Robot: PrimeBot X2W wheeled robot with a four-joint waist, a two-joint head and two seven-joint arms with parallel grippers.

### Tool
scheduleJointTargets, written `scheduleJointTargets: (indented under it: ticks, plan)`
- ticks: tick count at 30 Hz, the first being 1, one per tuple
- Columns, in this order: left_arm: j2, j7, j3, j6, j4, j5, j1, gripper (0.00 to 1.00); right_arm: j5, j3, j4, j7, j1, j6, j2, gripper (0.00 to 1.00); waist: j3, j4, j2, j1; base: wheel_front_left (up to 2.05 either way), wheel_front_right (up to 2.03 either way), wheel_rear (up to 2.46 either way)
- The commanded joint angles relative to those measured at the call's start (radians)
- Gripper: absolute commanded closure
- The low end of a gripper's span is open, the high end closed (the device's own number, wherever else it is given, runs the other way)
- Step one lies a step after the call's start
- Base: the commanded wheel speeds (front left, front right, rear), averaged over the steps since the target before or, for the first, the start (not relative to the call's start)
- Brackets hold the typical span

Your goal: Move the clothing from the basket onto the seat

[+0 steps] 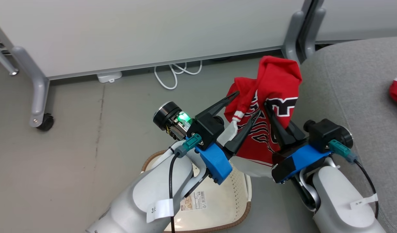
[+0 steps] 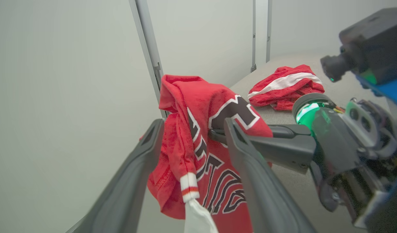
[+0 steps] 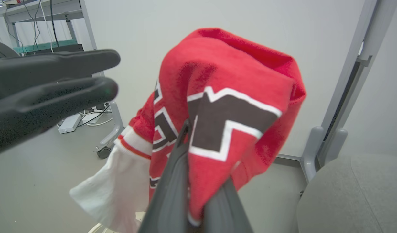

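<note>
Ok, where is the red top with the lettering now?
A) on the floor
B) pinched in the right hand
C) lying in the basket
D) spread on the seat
B: the right hand is shut on the lettered top, held up in the air; the left hand stands open.

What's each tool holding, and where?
The right tool is shut on the lettered red garment, pinching a fold near its lettering; left tool open, holding nothing.
</note>
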Motion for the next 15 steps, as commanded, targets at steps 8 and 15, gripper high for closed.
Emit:
scheduleJointTargets:
  ticks: [8, 15]
  plan:
    - [0.009, -0.005, -0.015, -0.001, -0.015, 0.010, 0.006, 0.00, -0.024, -0.085, -0.066, 0.000, 0.046, 0.000, -0.023, 1.00, 0.029, -0.095, -0.0001, 0.0000, 0.00, 0.00, 0.00]
    - [0.013, -0.005, -0.034, -0.001, -0.028, 0.018, 0.012, 0.00, -0.038, -0.166, -0.112, 0.000, 0.077, 0.000, -0.020, 1.00, 0.053, -0.161, -0.0001, 0.0000, 0.00, 0.00, 0.00]
